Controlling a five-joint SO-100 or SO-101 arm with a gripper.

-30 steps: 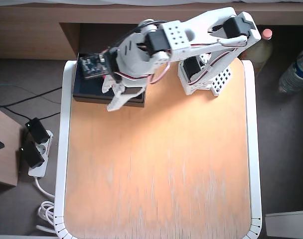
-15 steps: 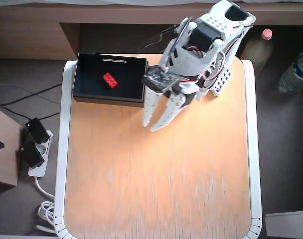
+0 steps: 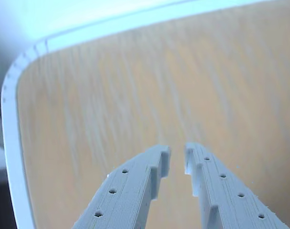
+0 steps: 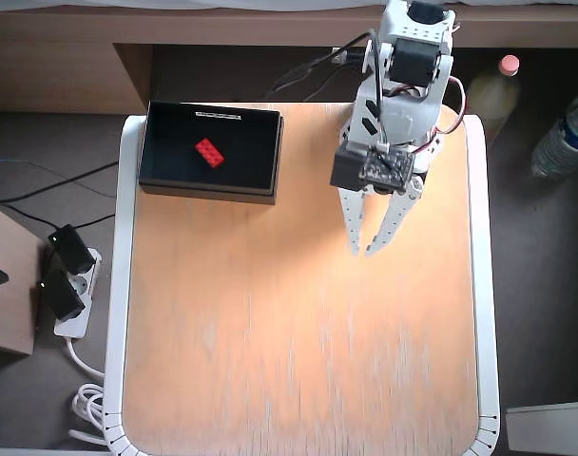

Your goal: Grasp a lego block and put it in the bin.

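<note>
Lego block (image 4: 210,152) lies inside the bin (image 4: 209,193), well off to the gripper's (image 4: 363,251) left in the overhead view. Gripper hangs empty over bare desk (image 4: 298,342), fingers slightly parted. Task looks done; next, presumably, parking the arm.

1. The small bright red rectangular plastic lego block (image 4: 210,152) lies flat on the floor of the bin, near its middle, turned at a slant to the walls.
2. The low-walled rectangular black bin (image 4: 256,180) sits at the table's upper left corner in the overhead view, a thin white strip on its far long rim.
</note>
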